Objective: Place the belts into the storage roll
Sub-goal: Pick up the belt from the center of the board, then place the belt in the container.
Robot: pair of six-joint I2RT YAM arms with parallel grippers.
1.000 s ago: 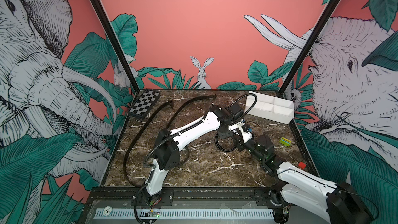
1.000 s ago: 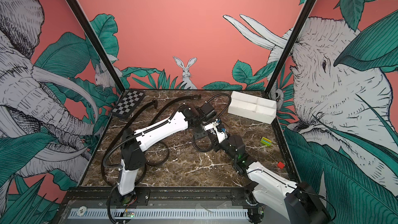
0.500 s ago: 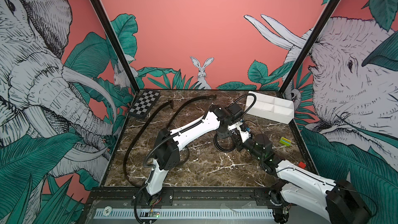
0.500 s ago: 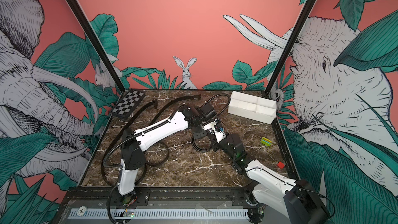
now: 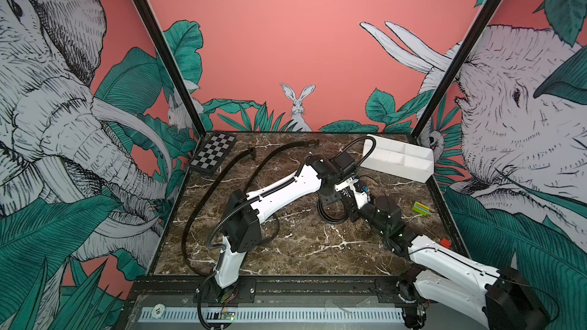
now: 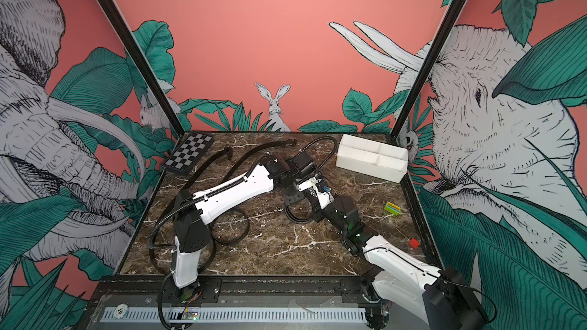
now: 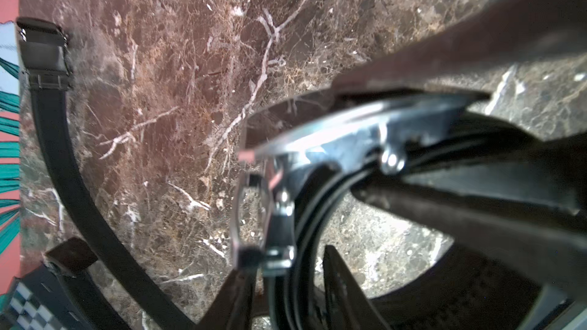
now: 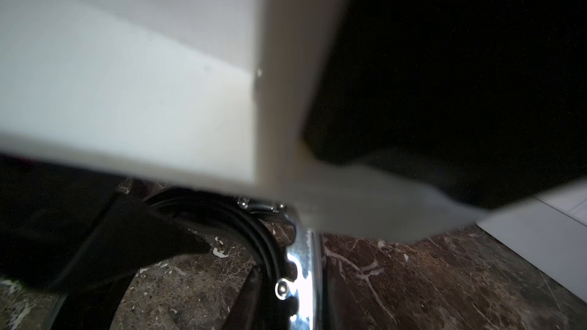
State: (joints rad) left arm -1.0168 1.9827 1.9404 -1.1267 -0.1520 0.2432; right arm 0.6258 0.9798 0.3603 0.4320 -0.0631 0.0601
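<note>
Top views: the storage roll stands empty, so nothing is stowed. One coiled belt lies near it, between the left gripper and right gripper; two uncoiled belts lie farther from it. Coil and arms sit much as a second ago. Left wrist: fingers straddle the buckle; pinching or free, I cannot tell. Right wrist: coil at the fingers, grip equally unclear.
</note>
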